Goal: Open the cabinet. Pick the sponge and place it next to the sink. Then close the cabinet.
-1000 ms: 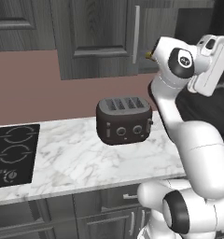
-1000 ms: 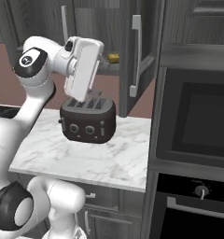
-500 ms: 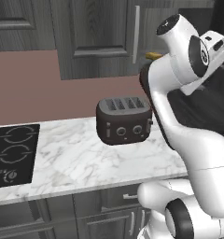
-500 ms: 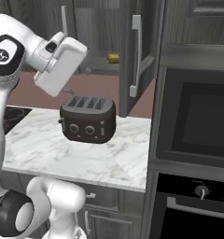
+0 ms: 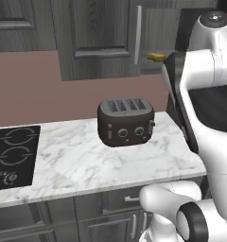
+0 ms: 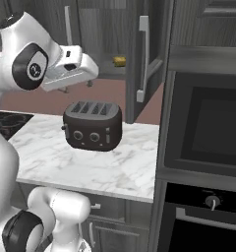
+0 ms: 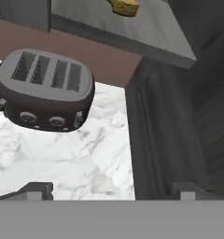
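The cabinet [image 6: 144, 59] is tall, dark grey, with wood lines running up and down and a sunk panel in each door. One door stands swung out in the middle of the right base view, edge on, with a long thin silver bar handle [image 6: 143, 59] on it. In the left base view a shut door fills the upper middle, and its own silver bar runs down beside it.

The sponge [image 5: 156, 57] is a small yellowish block. It lies on the flat grey shelf [image 7: 132, 30] inside the open cabinet. It sits in the upper middle of the right base view, right of centre near the top of the left base view, and at the very top edge of the hand view.

The gripper [image 7: 111, 189] has its two small dark tips far apart at the bottom of the hand view, wide open, with nothing between them. It is below the shelf and well away from the sponge.

A toaster [image 5: 126, 121] sits in the middle of the frame on the counter [image 5: 77, 165]. It is dark, rounded and smooth, with four long slots on top and round knobs on the front. The counter is white marble with grey veins. A flat black stove top [image 5: 11, 156] with ring marks lies at the lower left. A dark oven [image 6: 208, 142] stands on the right.
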You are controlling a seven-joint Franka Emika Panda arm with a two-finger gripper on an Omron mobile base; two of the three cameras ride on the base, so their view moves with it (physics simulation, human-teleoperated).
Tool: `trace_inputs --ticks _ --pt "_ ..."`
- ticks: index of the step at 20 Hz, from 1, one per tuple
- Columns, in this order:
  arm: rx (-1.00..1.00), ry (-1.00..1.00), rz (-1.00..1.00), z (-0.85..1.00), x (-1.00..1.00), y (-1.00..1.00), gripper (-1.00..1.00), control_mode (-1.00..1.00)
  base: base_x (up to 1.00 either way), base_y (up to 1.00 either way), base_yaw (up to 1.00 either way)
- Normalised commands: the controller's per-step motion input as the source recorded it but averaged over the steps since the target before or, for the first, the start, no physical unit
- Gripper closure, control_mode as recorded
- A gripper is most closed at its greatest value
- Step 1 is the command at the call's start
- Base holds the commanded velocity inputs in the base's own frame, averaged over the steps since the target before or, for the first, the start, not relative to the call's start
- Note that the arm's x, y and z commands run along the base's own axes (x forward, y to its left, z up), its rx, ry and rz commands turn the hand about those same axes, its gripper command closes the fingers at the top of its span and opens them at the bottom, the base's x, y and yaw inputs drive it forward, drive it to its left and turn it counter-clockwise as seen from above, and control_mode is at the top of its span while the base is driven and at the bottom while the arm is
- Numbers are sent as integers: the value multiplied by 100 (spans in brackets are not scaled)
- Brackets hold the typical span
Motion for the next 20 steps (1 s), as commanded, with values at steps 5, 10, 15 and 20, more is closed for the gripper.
trace_inputs --ticks 5,10,15,20 --pt "34 -31 19 0 67 0 -100 -100 0 0 0" --pt "7 -9 13 27 33 2 -100 -100 0 0 0" --pt "-1 0 17 41 14 1 -100 -100 0 0 0" --pt "-4 13 4 25 26 -1 -100 -100 0 0 0"
